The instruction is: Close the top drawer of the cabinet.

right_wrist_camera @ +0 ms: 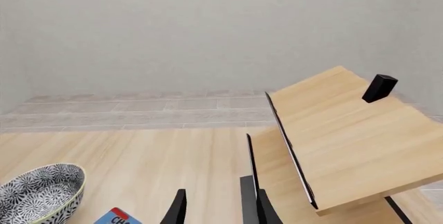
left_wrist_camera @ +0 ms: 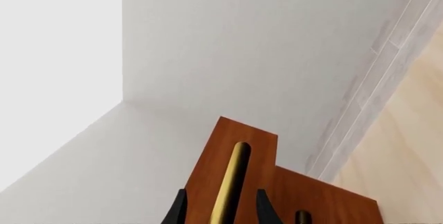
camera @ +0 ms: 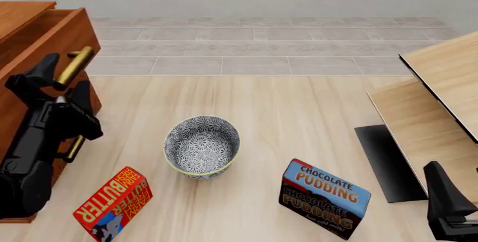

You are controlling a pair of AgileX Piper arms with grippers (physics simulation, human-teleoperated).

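Far left: cabinet (camera: 30, 74), top drawer (camera: 52, 32) pulled out. Left gripper (left_wrist_camera: 221, 209) at drawer front, fingers apart, straddling the brass handle (left_wrist_camera: 232, 180); contact unclear. The front and left wrist views showed that straddle. Centre: bowl (camera: 201, 145), between two boxes. Right gripper (right_wrist_camera: 218, 208) near right, fingers apart, empty.
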